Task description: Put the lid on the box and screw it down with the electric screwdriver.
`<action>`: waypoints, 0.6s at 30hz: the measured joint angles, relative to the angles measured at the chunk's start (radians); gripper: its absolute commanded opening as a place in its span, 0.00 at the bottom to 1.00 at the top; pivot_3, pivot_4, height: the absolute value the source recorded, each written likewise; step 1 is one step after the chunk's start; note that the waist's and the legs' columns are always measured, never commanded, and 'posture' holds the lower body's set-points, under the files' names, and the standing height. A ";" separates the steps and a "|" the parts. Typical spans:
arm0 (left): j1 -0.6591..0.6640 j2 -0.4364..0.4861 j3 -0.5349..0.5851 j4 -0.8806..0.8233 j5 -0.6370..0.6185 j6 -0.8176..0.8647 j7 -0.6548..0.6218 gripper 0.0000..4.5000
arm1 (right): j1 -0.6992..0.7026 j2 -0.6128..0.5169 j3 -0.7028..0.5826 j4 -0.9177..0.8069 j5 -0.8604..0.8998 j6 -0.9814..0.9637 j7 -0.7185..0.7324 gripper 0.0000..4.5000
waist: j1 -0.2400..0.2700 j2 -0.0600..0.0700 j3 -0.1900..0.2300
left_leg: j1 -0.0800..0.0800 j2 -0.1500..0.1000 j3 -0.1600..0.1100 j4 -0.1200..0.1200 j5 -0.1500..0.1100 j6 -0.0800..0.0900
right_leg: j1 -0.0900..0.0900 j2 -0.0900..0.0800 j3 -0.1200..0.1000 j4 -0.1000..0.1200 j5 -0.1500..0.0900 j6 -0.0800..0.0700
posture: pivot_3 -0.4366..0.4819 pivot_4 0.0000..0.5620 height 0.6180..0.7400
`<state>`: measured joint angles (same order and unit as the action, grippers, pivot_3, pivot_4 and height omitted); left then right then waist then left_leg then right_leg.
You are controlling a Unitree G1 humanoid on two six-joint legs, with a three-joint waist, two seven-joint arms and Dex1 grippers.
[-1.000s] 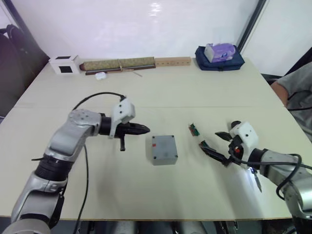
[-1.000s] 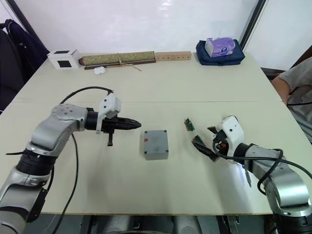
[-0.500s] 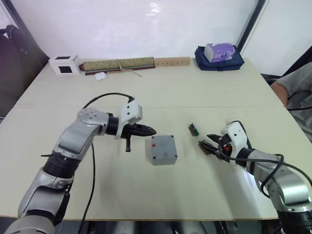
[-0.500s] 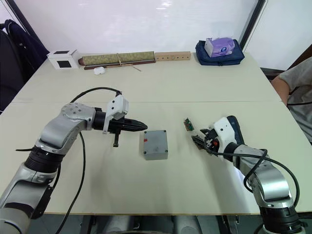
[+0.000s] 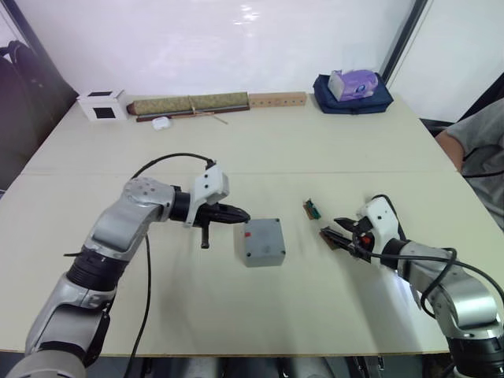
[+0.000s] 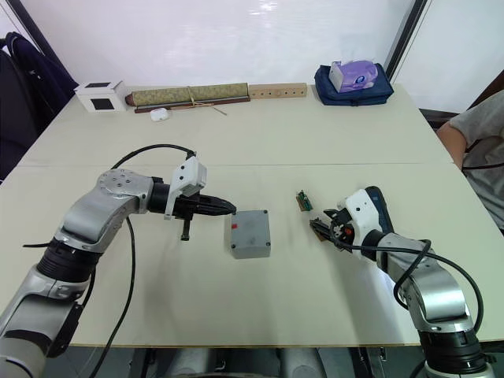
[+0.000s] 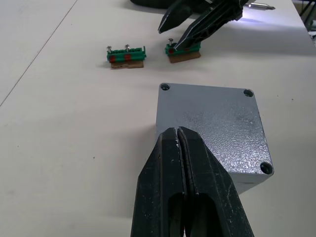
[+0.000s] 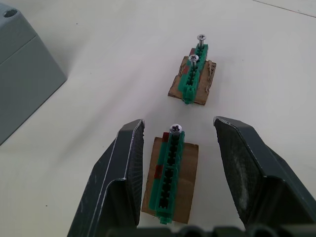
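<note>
Straddling one green strip [image 8: 169, 173] right pincer [image 8: 178, 129] parted, second strip [image 8: 194, 74] near, box [image 5: 263, 241] apart

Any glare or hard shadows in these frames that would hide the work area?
Left eye view: a bright hotspot on the white backdrop, above the work area. Left wrist view: a white glow around the electric screwdriver tip; shadows beside the lid are soft and hide nothing.

I see bright, even light, strongest from the white wall [image 5: 236, 39] behind the table [image 5: 260, 150], with a glare spot there. Shadows under my arms are soft. My left wrist view blurs slightly at its far edge.
</note>
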<state>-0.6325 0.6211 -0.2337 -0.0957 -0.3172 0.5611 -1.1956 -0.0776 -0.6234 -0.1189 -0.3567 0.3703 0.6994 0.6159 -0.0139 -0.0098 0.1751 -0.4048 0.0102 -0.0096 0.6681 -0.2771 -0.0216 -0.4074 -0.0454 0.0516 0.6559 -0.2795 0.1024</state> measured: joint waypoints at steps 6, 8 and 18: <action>0.000 0.000 0.000 0.000 -0.002 0.000 -0.002 0.00 | -0.001 0.008 0.000 0.011 -0.002 0.000 -0.003 0.27 | 0.000 0.000 0.000 | 0.000 0.000 0.000 0.000 0.000 0.000 | 0.000 0.000 0.000 0.000 0.000 0.000 | 0.48 0.27 1.00; 0.000 -0.001 0.000 0.000 -0.007 0.001 -0.002 0.00 | -0.001 0.008 0.000 0.011 -0.002 0.000 -0.002 0.09 | 0.000 0.000 0.000 | 0.000 0.000 0.000 0.000 0.000 0.000 | 0.000 0.000 0.000 0.000 0.000 0.000 | 0.48 0.27 1.00; 0.000 0.002 0.001 -0.008 -0.043 0.022 -0.008 0.00 | 0.005 0.008 0.000 0.011 -0.003 -0.004 -0.002 0.00 | 0.000 0.000 0.000 | 0.000 0.000 0.000 0.000 0.000 0.000 | 0.000 0.000 0.000 0.000 0.000 0.000 | 0.48 0.27 1.00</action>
<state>-0.6325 0.6229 -0.2329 -0.1036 -0.3606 0.5831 -1.2033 -0.0727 -0.6149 -0.1189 -0.3461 0.3677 0.6952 0.6140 -0.0140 -0.0098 0.1751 -0.4048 0.0103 -0.0096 0.6681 -0.2771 -0.0216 -0.4074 -0.0454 0.0516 0.6559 -0.2795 0.1024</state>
